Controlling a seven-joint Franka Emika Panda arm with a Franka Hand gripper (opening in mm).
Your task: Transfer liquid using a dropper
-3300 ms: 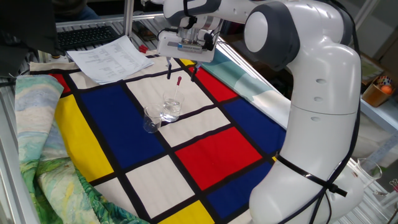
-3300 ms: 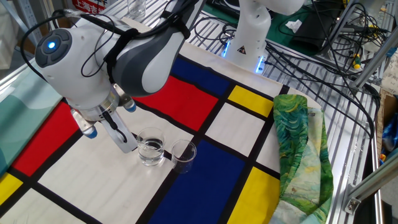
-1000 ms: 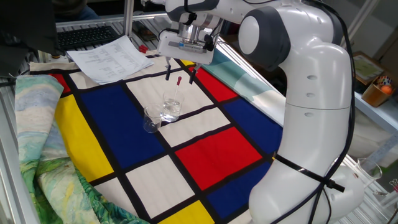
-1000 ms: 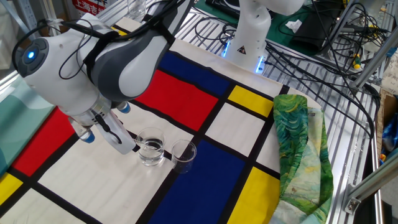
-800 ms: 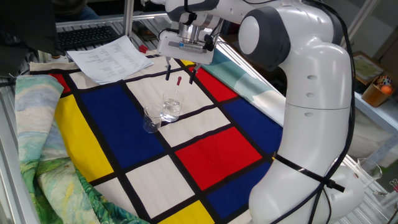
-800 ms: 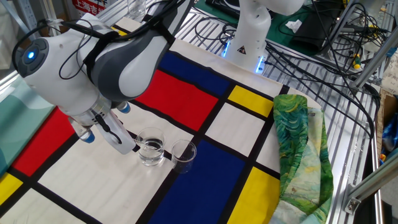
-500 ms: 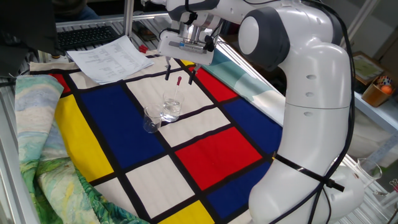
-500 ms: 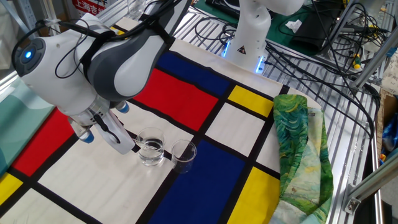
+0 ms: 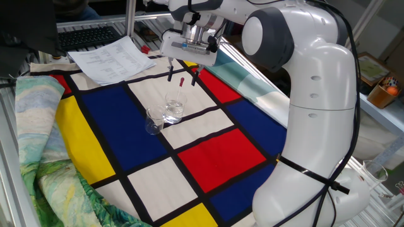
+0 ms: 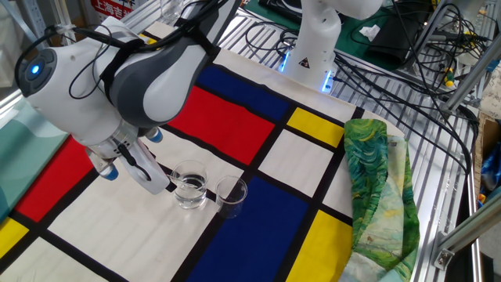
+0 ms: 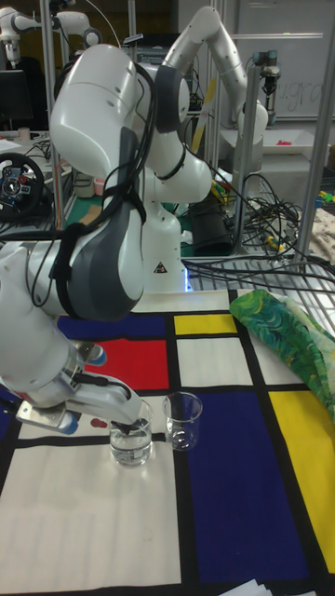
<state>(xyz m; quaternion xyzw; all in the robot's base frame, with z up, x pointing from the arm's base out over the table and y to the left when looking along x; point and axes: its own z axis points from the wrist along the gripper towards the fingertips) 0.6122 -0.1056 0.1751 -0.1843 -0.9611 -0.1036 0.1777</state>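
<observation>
Dropper (image 9: 180,92) standing in beaker (image 9: 174,109); second beaker (image 9: 153,120) beside; end effector (image 9: 182,74) open, empty, above.

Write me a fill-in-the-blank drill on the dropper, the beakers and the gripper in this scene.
1. The dropper stands in a beaker, with its bulb coloured ____.
2. The number of glass beakers on the cloth is ____.
3. The gripper is ____, its fingers on either side of the dropper's bulb, not yet squeezing it.
4. The empty beaker rests at the edge of a cloth panel coloured ____.

Missing words: red; two; open; blue
</observation>
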